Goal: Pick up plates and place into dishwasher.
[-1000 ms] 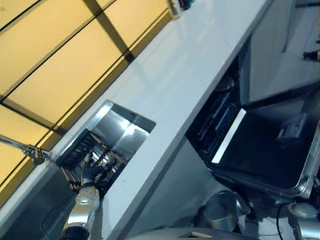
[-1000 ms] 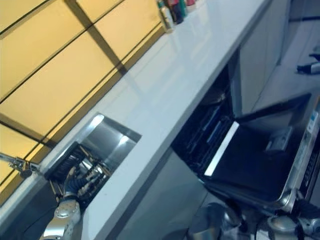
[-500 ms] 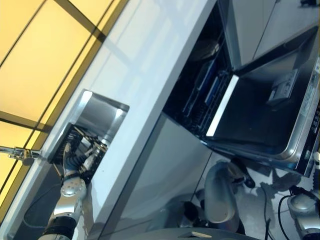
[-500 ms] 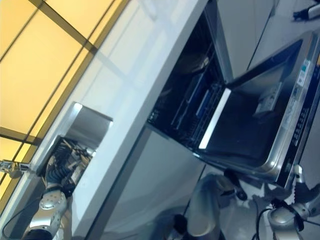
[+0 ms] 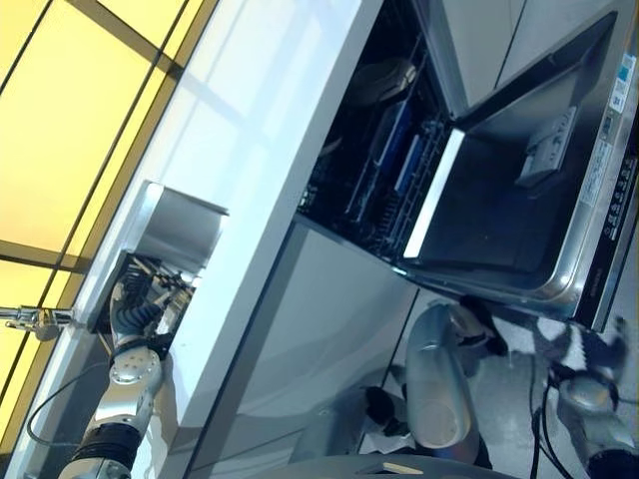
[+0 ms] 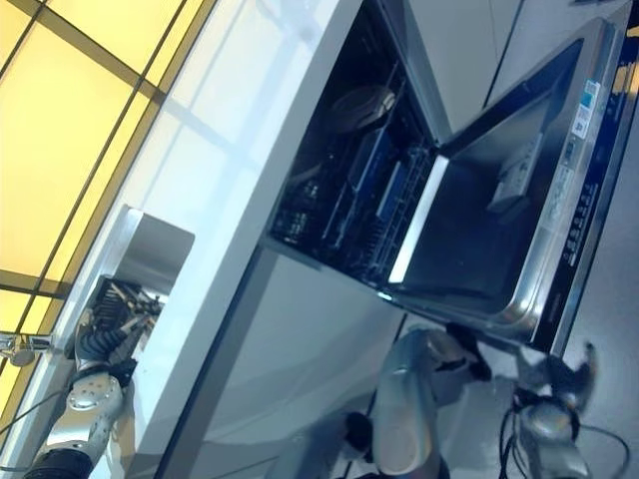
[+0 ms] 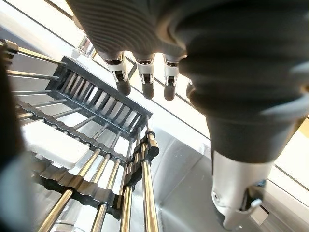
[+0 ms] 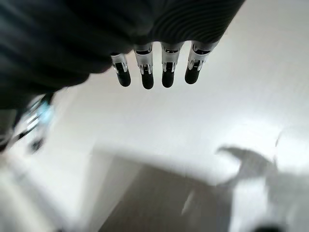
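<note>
A white plate (image 7: pixel 50 145) lay in the wire rack (image 7: pixel 96 145) inside the sink (image 5: pixel 175 225). The left hand (image 7: pixel 145 72) hovered over it, fingers straight and empty: staying nearly still. Next it needed to close on the plate's edge. The right hand (image 8: pixel 154 67) was moving fast, empty, near the open dishwasher (image 5: pixel 479 210).

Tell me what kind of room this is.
Most likely a kitchen: a long white countertop with a steel sink holding a dish rack, and an open dishwasher built in under it.

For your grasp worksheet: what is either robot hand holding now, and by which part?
Nothing. The left robot hand hangs open above the sink rack; the right robot hand is open too.
</note>
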`<state>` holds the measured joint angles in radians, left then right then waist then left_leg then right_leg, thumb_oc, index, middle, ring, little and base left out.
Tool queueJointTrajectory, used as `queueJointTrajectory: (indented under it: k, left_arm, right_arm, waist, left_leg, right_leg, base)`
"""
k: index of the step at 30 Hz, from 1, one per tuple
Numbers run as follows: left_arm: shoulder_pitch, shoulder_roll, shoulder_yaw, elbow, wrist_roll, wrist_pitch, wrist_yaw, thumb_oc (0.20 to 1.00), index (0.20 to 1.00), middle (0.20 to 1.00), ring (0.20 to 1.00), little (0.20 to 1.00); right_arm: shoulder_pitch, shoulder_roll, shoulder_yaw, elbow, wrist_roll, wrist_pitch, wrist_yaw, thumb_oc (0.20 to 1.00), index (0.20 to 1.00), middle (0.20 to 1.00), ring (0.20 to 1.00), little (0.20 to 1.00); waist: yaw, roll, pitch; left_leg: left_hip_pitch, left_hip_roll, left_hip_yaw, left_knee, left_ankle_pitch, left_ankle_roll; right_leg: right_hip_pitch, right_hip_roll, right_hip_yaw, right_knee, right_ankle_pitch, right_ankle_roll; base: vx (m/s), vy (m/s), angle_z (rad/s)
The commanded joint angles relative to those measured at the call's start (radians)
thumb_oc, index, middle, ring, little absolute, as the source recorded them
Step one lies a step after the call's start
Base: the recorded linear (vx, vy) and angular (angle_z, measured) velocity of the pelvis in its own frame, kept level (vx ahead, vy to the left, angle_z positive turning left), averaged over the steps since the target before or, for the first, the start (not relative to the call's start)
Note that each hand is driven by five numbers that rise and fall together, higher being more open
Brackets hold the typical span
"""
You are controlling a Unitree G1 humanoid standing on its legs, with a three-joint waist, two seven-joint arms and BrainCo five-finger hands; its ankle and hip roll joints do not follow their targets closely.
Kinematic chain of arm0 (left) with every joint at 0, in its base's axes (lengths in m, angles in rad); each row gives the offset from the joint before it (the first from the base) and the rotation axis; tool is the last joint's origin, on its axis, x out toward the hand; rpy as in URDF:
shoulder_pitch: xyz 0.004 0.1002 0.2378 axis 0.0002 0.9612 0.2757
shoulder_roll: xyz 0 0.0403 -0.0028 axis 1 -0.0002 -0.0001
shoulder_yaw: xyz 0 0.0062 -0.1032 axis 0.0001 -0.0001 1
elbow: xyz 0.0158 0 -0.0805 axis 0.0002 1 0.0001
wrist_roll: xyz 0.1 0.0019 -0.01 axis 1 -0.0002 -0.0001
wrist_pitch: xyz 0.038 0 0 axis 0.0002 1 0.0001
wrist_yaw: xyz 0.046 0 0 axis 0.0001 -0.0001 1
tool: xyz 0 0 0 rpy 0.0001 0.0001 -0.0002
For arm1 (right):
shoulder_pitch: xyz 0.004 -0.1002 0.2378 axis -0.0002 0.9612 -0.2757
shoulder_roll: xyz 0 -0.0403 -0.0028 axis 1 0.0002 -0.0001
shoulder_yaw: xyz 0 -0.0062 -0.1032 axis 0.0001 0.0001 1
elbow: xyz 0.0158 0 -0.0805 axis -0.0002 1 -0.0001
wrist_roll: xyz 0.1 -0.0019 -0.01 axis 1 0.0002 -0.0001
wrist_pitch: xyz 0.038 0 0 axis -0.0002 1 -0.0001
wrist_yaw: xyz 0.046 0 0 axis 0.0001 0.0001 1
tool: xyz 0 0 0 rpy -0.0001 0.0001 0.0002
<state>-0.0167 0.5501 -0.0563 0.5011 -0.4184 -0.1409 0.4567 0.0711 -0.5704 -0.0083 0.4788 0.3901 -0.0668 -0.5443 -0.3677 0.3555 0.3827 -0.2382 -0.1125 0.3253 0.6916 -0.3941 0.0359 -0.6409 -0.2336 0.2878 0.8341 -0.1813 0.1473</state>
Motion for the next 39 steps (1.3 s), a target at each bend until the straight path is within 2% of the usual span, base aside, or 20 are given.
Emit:
queueJointTrajectory:
  k: [1, 7, 12, 16, 21, 23, 24, 27, 31, 34, 37, 39]
  left_arm:
    - [0.024, -0.210, -0.182, -0.136, -0.002, 0.009, -0.023, 1.000, 1.000, 1.000, 1.000, 1.000]
    - [0.053, -0.227, -0.189, -0.130, -0.005, 0.019, -0.041, 1.000, 1.000, 1.000, 1.000, 1.000]
    - [0.067, -0.232, -0.191, -0.094, -0.010, 0.010, -0.070, 1.000, 1.000, 1.000, 1.000, 1.000]
    - [0.082, -0.227, -0.184, -0.086, -0.018, -0.002, -0.080, 1.000, 1.000, 1.000, 1.000, 1.000]
    - [0.097, -0.207, -0.161, -0.085, -0.027, -0.004, -0.107, 1.000, 1.000, 1.000, 1.000, 1.000]
    - [0.095, -0.198, -0.150, -0.082, -0.019, 0.002, -0.112, 1.000, 1.000, 1.000, 1.000, 1.000]
    - [0.091, -0.194, -0.144, -0.078, -0.019, 0.000, -0.112, 1.000, 1.000, 1.000, 1.000, 1.000]
    - [0.080, -0.183, -0.129, -0.073, -0.008, 0.008, -0.111, 1.000, 1.000, 1.000, 1.000, 1.000]
    - [0.075, -0.171, -0.116, -0.082, 0.000, 0.020, -0.103, 1.000, 1.000, 1.000, 1.000, 1.000]
    - [0.076, -0.157, -0.106, -0.095, 0.008, 0.033, -0.103, 1.000, 1.000, 1.000, 1.000, 1.000]
    - [0.079, -0.138, -0.089, -0.111, 0.028, 0.055, -0.104, 1.000, 1.000, 1.000, 1.000, 1.000]
    - [0.081, -0.132, -0.080, -0.117, 0.038, 0.062, -0.102, 1.000, 1.000, 1.000, 1.000, 1.000]
  right_arm:
    - [-0.113, -0.049, 0.066, -0.231, -0.036, -0.096, 0.186, 1.000, 1.000, 1.000, 1.000, 1.000]
    - [-0.115, -0.027, 0.109, -0.391, -0.103, -0.095, 0.309, 1.000, 1.000, 1.000, 1.000, 1.000]
    - [-0.125, -0.028, 0.148, -0.463, -0.138, -0.055, 0.332, 1.000, 1.000, 1.000, 1.000, 1.000]
    - [-0.146, -0.013, 0.164, -0.486, -0.141, -0.043, 0.367, 1.000, 1.000, 1.000, 1.000, 1.000]
    - [-0.165, 0.013, 0.192, -0.513, -0.133, -0.040, 0.492, 1.000, 1.000, 1.000, 1.000, 1.000]
    - [-0.173, 0.032, 0.221, -0.524, -0.127, -0.034, 0.538, 1.000, 1.000, 1.000, 1.000, 1.000]
    - [-0.178, 0.040, 0.234, -0.526, -0.125, -0.038, 0.558, 1.000, 1.000, 1.000, 1.000, 1.000]
    - [-0.174, 0.063, 0.256, -0.529, -0.103, -0.042, 0.587, 1.000, 1.000, 1.000, 1.000, 1.000]
    - [-0.151, 0.096, 0.274, -0.525, -0.077, -0.048, 0.601, 1.000, 1.000, 1.000, 1.000, 1.000]
    - [-0.139, 0.114, 0.271, -0.508, -0.064, -0.055, 0.613, 1.000, 1.000, 1.000, 1.000, 1.000]
    - [-0.117, 0.145, 0.273, -0.483, -0.041, -0.073, 0.608, 1.000, 1.000, 1.000, 1.000, 1.000]
    - [-0.105, 0.157, 0.271, -0.464, -0.037, -0.082, 0.609, 1.000, 1.000, 1.000, 1.000, 1.000]
  waist:
    - [0.056, 0.093, 0.081]
    - [0.096, 0.070, 0.039]
    - [0.126, 0.046, 0.011]
    - [0.147, 0.033, 0.001]
    - [0.179, 0.003, -0.030]
    - [0.200, -0.025, -0.061]
    - [0.212, -0.038, -0.075]
    - [0.239, -0.089, -0.119]
    - [0.272, -0.159, -0.178]
    - [0.292, -0.203, -0.219]
    - [0.319, -0.266, -0.274]
    - [0.329, -0.295, -0.299]
  left_leg:
    - [-0.055, -0.086, 0.010, -0.013, 0.058, 0.065]
    - [-0.020, -0.090, -0.033, -0.060, 0.070, 0.068]
    - [0.005, -0.086, -0.059, -0.093, 0.084, 0.070]
    - [0.036, -0.081, -0.079, -0.148, 0.111, 0.070]
    - [0.083, -0.066, -0.109, -0.220, 0.145, 0.066]
    - [0.112, -0.057, -0.131, -0.269, 0.165, 0.061]
    - [0.108, -0.049, -0.128, -0.287, 0.190, 0.064]
    - [0.149, -0.033, -0.151, -0.346, 0.216, 0.053]
    - [0.211, -0.012, -0.179, -0.432, 0.246, 0.034]
    - [0.253, 0.006, -0.193, -0.491, 0.258, 0.019]
    - [0.281, 0.034, -0.192, -0.538, 0.262, 0.008]
    - [0.295, 0.045, -0.195, -0.558, 0.264, 0.003]
  right_leg:
    - [0.054, 0.014, -0.138, 0.042, -0.125, -0.174]
    - [0.107, -0.011, -0.148, -0.038, -0.078, -0.152]
    - [0.147, -0.021, -0.156, -0.097, -0.042, -0.134]
    - [0.183, -0.016, -0.166, -0.151, -0.013, -0.124]
    - [0.247, -0.005, -0.189, -0.236, 0.027, -0.108]
    - [0.287, 0.006, -0.208, -0.296, 0.049, -0.099]
    - [0.291, 0.012, -0.215, -0.332, 0.084, -0.100]
    - [0.358, 0.020, -0.257, -0.418, 0.112, -0.086]
    - [0.477, 0.039, -0.323, -0.548, 0.128, -0.069]
    - [0.567, 0.065, -0.354, -0.645, 0.136, -0.072]
    - [0.634, 0.096, -0.384, -0.729, 0.145, -0.079]
    - [0.664, 0.112, -0.396, -0.764, 0.148, -0.083]
  base:
    - [0.04, 0.034, -0.02]
    - [0.06, 0.041, 0.03]
    - [0.02, -0.004, 0.15]
    - [0.00, -0.015, 0.13]
    - [0.00, -0.053, 0.19]
    - [-0.05, -0.119, 0.29]
    - [-0.10, -0.149, 0.37]
    - [-0.04, -0.162, 0.32]
    - [-0.03, -0.181, 0.33]
    - [0.00, -0.175, 0.29]
    - [-0.01, -0.227, 0.32]
    - [0.00, -0.191, 0.22]
